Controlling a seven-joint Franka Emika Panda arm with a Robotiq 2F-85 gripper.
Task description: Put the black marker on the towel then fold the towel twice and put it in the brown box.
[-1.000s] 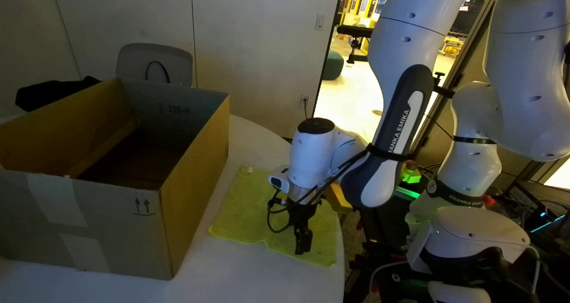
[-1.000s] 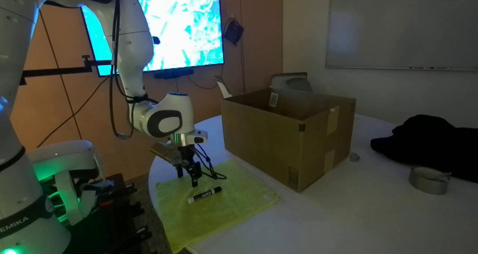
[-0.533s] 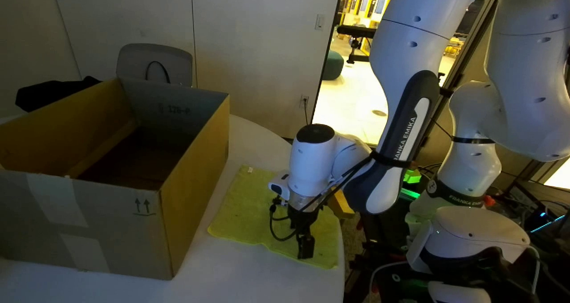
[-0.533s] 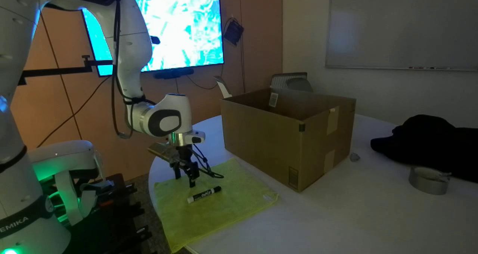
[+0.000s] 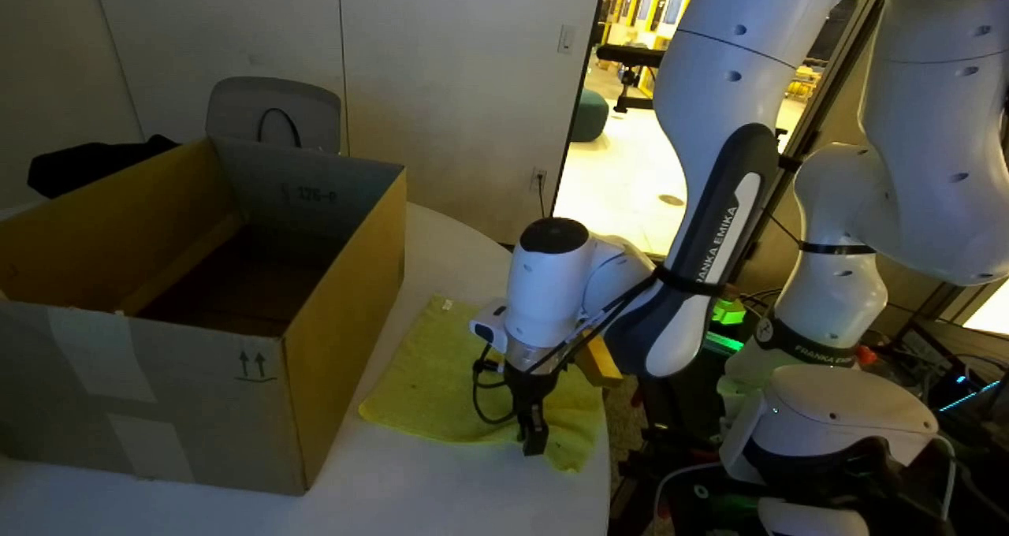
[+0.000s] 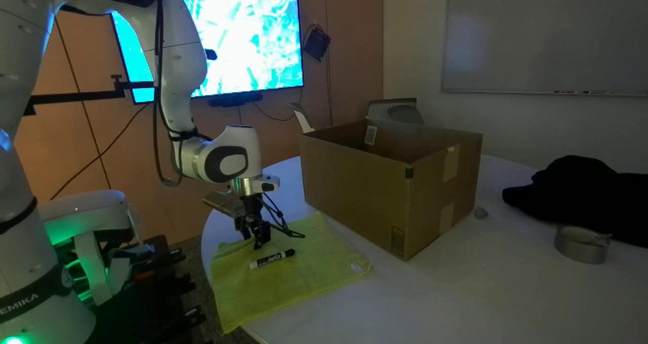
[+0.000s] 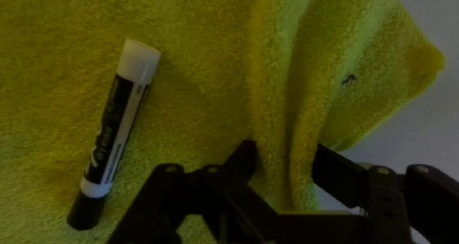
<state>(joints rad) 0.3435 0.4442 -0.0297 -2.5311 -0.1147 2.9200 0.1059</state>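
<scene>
Jaws pinching the towel (image 6: 304, 281) near its edge, black marker (image 6: 272, 259) lying on the towel, brown box (image 6: 354, 195) just beside the towel, and it's first fold, I'd judge, so next: lift, sweep that edge over the marker.

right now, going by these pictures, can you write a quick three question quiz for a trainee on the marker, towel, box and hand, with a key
1. Fill in: in the wrist view, the hand has the yellow ____ bunched between its fingers.
2. Multiple choice: in an exterior view, which way do the arrows printed on the brown box point? a) down b) up c) sideways
3. True or false: the black marker lies inside the brown box.

Key: 1 towel; 2 b; 3 false, as the black marker lies on the towel.
</scene>
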